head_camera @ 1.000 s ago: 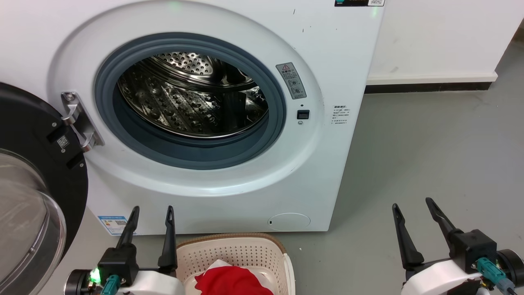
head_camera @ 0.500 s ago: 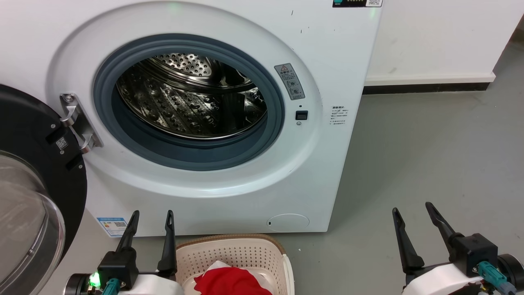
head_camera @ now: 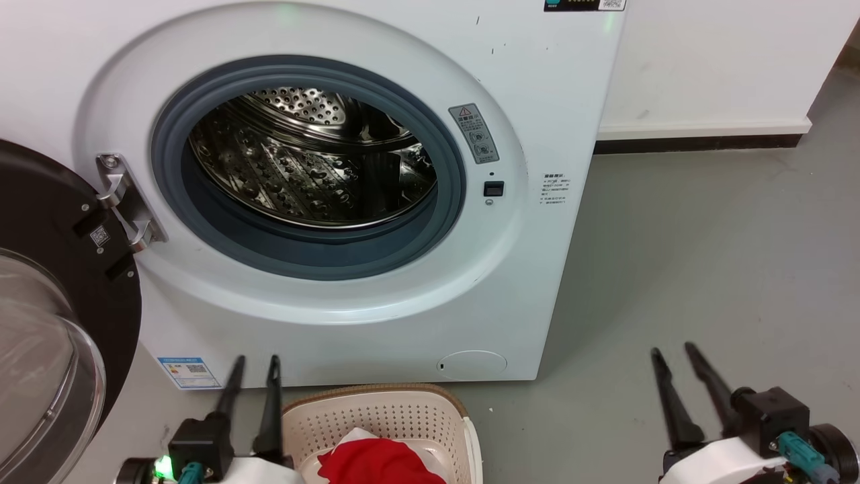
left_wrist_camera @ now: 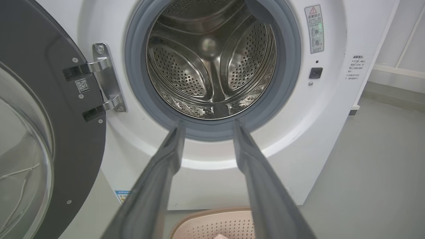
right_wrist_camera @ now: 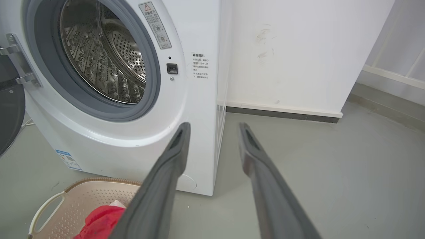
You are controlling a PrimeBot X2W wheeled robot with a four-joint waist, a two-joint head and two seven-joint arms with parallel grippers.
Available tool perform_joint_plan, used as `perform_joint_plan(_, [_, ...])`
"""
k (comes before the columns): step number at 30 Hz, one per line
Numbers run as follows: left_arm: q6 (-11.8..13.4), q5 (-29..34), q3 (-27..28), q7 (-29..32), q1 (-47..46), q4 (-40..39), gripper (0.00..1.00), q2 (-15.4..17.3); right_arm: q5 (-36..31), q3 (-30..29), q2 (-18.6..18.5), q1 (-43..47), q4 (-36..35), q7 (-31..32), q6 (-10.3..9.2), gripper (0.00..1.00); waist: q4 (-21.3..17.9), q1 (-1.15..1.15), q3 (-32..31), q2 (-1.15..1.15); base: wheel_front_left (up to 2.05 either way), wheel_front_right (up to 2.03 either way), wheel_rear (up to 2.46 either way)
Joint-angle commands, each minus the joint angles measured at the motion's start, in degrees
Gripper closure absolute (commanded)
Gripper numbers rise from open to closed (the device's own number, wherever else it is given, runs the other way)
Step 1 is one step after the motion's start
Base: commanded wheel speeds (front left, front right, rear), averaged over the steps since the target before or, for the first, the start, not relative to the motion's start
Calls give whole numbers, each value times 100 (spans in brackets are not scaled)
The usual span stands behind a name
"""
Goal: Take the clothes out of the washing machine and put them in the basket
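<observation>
Below, clothes (head_camera: pixel 376 464) in basket (head_camera: pixel 376 411), warning sticker (head_camera: pixel 474 132) on washing machine (head_camera: pixel 524 282) unreadable, left claw (head_camera: pixel 256 363) and right claw (head_camera: pixel 672 349) released.

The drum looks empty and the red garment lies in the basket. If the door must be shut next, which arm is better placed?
Left. The open door hangs at the robot's left, close beside the left end effector; the right end effector stands over bare floor, beyond the washing machine.

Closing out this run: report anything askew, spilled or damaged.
Nothing serious. The clothes lie inside the basket, the washing machine looks empty, and its door hangs open. Only faint scuffs mark the wall.
</observation>
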Motion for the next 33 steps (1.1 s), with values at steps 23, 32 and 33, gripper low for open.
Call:
perform_joint_plan(23, [-261, -2716, 318, 658, -329, 239, 100, -86, 3047, -39, -161, -399, 498, 107, -1, 100, 9, 0, 37, 0, 0, 0, 0])
perform_joint_plan(32, [-337, -3515, 405, 847, -418, 304, 100, -112, 3920, -76, -188, -515, 648, 161, -1, 100, 12, 0, 50, 0, 0, 0, 0])
perform_joint_plan(33, [-344, -3599, 415, 864, -430, 310, 100, -115, 4009, -80, -191, -523, 665, 168, -1, 100, 12, 0, 51, 0, 0, 0, 0])
